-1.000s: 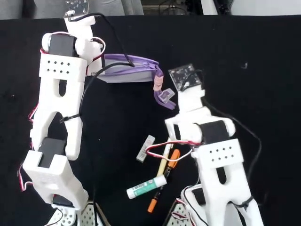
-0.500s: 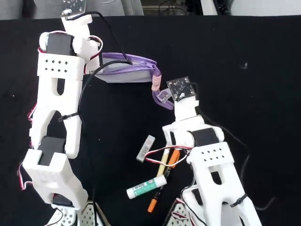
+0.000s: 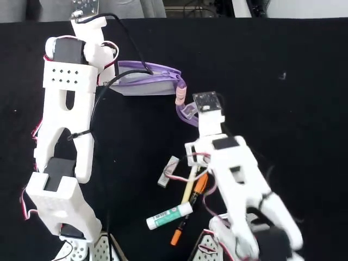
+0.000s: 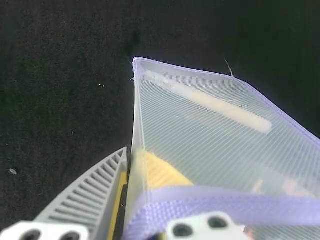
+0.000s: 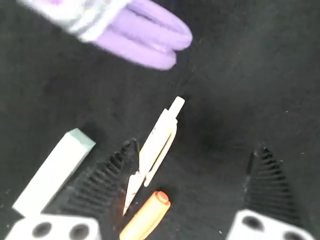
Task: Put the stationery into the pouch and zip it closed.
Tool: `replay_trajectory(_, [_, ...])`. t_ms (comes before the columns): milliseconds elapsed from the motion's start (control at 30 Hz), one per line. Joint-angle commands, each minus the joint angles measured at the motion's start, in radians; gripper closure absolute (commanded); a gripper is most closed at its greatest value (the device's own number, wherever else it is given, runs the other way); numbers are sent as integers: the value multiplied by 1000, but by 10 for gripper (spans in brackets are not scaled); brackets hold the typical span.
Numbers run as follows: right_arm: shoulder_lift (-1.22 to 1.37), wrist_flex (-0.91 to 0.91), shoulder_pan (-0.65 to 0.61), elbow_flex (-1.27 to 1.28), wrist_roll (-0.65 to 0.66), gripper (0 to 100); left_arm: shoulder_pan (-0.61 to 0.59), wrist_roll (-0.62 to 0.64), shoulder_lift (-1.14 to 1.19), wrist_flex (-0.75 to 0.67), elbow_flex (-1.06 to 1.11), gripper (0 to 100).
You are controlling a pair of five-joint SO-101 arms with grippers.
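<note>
A translucent pouch (image 3: pixel 147 81) with purple trim lies at the back left, and my left gripper (image 4: pixel 134 161) is shut on its edge. Through the mesh a pale stick (image 4: pixel 210 102) shows inside. The pouch's purple strap loop (image 3: pixel 187 117) hangs toward the middle. My right gripper (image 5: pixel 197 147) is open above the loose stationery, with a cream pen (image 5: pixel 157 145) between its fingers, not touching them. An orange marker (image 5: pixel 145 217) and a white eraser (image 5: pixel 52 170) lie close by. Nearer the front are a glue stick (image 3: pixel 169 216) and the marker's other orange end (image 3: pixel 176 236).
Black cloth (image 3: pixel 293 81) covers the table. The strap loop (image 5: pixel 150 45) lies just beyond the cream pen. A pink charm (image 3: pixel 181 96) sits at the pouch's end. The right side of the cloth is bare.
The right arm has come straight down over the pens. The left arm shifted slightly, still holding the pouch.
</note>
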Motion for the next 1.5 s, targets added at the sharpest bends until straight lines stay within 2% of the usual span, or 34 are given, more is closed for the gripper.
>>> replay_trajectory(0, [128, -18, 2, -105, -25, 666, -36, -5, 28, 0, -1, 971])
replay_trajectory(267, [294, -12, 0, -203, -28, 666, -36, -5, 29, -3, -1, 971])
replay_trajectory(367, [302, -12, 0, -208, -72, 673, -36, -5, 29, -3, -1, 971])
replay_trajectory(433, [302, -11, 2, -208, -81, 723, -36, -5, 29, -3, -1, 971])
replay_trajectory(633, [302, -14, 2, -209, -80, 988, -36, -5, 29, -2, -1, 971])
replay_trajectory(1100, [300, -12, 8, -222, -77, 988, -25, -5, 25, 2, -1, 971])
replay_trajectory(1167, [283, -6, 11, -239, -43, 988, -7, -5, 23, 2, -1, 971])
replay_trajectory(1467, [-53, 52, 130, -312, -8, 988, 68, 6, -2, 48, -33, 971])
